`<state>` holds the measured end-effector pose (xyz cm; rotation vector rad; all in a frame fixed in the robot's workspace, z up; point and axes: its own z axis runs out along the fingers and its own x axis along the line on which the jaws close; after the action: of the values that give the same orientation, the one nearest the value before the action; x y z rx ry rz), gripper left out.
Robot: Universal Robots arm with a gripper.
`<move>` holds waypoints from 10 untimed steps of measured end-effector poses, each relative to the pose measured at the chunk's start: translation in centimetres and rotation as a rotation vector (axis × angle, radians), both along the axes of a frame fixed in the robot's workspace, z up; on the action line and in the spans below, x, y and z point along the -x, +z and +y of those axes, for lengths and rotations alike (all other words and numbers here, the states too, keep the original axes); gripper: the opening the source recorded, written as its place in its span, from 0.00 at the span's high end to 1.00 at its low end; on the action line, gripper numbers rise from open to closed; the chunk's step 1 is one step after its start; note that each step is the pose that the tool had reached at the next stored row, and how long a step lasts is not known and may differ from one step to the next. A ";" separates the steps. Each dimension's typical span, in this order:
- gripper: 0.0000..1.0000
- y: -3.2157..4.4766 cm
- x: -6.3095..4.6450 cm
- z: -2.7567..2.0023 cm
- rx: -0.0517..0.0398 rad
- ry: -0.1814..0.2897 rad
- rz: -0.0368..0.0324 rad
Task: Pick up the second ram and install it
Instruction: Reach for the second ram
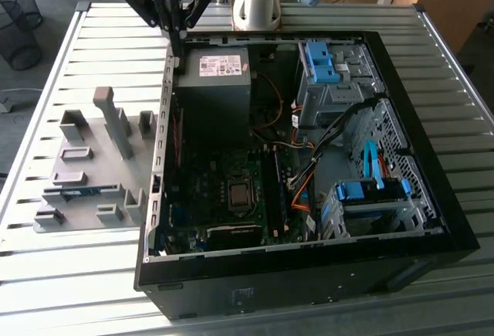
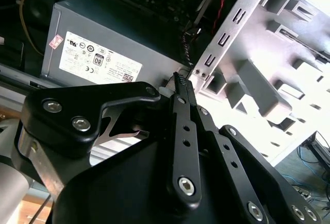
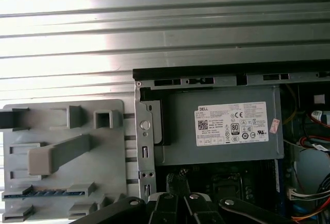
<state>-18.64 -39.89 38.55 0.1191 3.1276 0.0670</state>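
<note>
The open black case (image 1: 309, 282) is laid on its side. Within it are held a grey boxy power supply (image 1: 220, 81), a dark motherboard (image 1: 224, 197), tangled cables (image 1: 305, 181) and light-blue plastic drive brackets (image 1: 369, 191). To the exterior view's left of the case a grey moulded holder (image 1: 104, 168) is set, studded with blocks and slots. The ram (image 1: 81, 192) — a thin blue board — is lodged upright in a slot toward the holder's near side. The black gripper (image 1: 178, 36) is held above the case's far corner on the exterior view's left, well apart from the ram, its jaws closed together on nothing. Everything is borne by a ribbed metal table (image 1: 77, 274) — pale, with long parallel slats. A wire basket (image 1: 19, 23) is seen on the floor beyond.
</note>
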 end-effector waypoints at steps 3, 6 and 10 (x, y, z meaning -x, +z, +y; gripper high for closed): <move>0.90 0.00 0.1 0.00 0.0000 0.000 0.0000; 0.90 -0.01 0.2 0.00 0.0000 0.000 0.0000; 0.90 -0.02 0.4 0.00 0.0000 0.000 0.0000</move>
<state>-19.07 -39.89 38.53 0.1190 3.1276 0.0671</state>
